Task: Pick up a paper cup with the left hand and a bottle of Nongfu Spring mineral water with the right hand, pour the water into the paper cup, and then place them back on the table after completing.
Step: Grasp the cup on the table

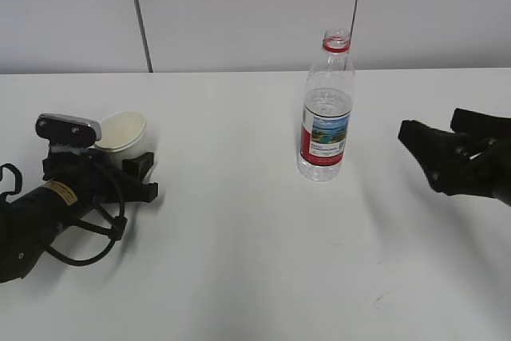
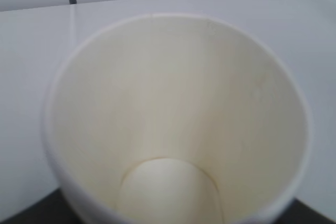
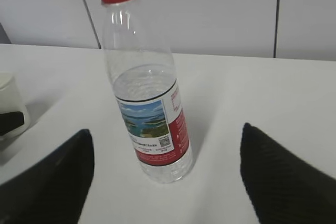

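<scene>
The white paper cup stands at the left, slightly tilted, between the fingers of my left gripper, which is shut on it low on the table. In the left wrist view the cup's empty inside fills the frame and the fingertips show blurred at the bottom corners. The Nongfu Spring bottle stands upright and uncapped, with a red neck ring and about two-thirds full of clear water. My right gripper is open and empty to the right of the bottle. In the right wrist view the bottle stands ahead, between the open fingers.
A white panelled wall with dark seams runs behind the table. A small scuff mark lies on the tabletop at the front right. The cup and a left finger show at the left edge of the right wrist view.
</scene>
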